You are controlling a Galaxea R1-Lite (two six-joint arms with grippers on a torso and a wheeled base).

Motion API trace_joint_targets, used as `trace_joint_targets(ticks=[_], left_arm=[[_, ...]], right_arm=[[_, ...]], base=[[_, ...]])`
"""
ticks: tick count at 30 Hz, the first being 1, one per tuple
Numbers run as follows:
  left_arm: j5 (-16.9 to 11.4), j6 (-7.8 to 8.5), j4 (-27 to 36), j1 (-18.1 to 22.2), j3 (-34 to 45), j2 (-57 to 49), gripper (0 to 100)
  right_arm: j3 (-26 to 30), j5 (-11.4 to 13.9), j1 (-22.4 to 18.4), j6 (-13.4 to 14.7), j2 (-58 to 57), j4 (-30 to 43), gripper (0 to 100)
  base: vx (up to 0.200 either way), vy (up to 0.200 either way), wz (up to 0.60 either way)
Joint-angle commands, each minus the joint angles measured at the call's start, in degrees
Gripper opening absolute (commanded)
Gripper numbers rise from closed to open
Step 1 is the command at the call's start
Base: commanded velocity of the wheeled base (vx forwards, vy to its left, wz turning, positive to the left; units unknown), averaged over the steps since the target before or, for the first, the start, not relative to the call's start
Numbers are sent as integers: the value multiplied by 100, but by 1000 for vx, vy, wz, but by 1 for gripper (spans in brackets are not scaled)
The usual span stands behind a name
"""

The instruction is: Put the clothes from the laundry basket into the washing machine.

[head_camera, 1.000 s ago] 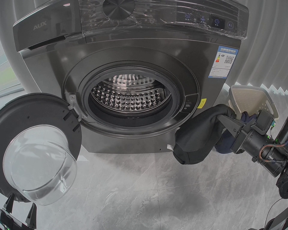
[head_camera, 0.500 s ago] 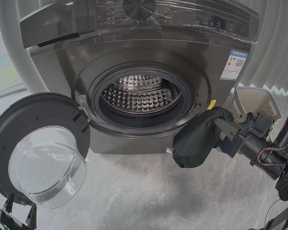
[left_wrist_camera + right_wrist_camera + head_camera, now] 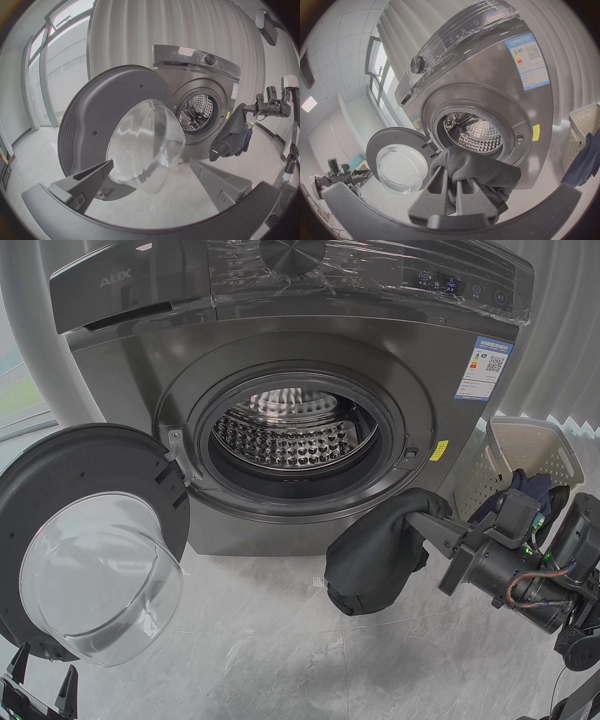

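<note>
At seven o'clock the left gripper (image 3: 47, 662) gapes wide, holding nothing, beneath the open door (image 3: 94, 490); the washing machine (image 3: 300, 340) fills twelve; at four the right gripper (image 3: 417, 519) is clamped tight on a black garment (image 3: 375, 552) hanging before the machine, with the laundry basket (image 3: 531, 434) and its dark blue clothes (image 3: 531, 485) at three

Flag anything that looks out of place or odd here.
Crinkled plastic film covers the control panel of the washing machine, which looks like unremoved packaging. A navy garment hangs half out over the rim of the laundry basket. The black garment in the right claw dangles outside the drum, which fits the task. Nothing looks spilled or damaged.
</note>
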Motion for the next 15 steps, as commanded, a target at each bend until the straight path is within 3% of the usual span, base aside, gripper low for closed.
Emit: trace_joint_targets(ticks=[1,3,5,7,9,11,12,13,15], left_arm=[[-9,19,-13,-4,101,-75,100],[-9,27,-13,5,101,-84,100],[-88,168,-110,5,101,-101,100],[-308,27,-558,14,-365,-66,100],[-580,-131,-699,-4,-927,154,100],[-1029,-184,-523,-83,-1112,505,100],[-1064,-184,-505,-92,-1120,532,100],[-1503,-254,-417,-188,-1094,760,100],[-1811,-351,-417,-241,-1085,989,100]], right_arm=[[-296,-228,208,12,397,-18,0],[-349,-263,234,12,424,-18,0],[-603,-316,234,21,600,-9,0],[-762,-439,269,21,811,-18,0],[-858,-457,287,38,916,-26,0],[-1061,-457,287,117,1013,-35,0],[-1078,-457,296,126,1021,-35,0],[-1245,-474,348,223,1092,-79,0],[-1324,-474,419,258,1101,-167,0]], base=[[0,0,0],[0,0,0],[0,0,0],[0,0,0],[0,0,0],[0,0,0],[0,0,0],[0,0,0],[0,0,0]])
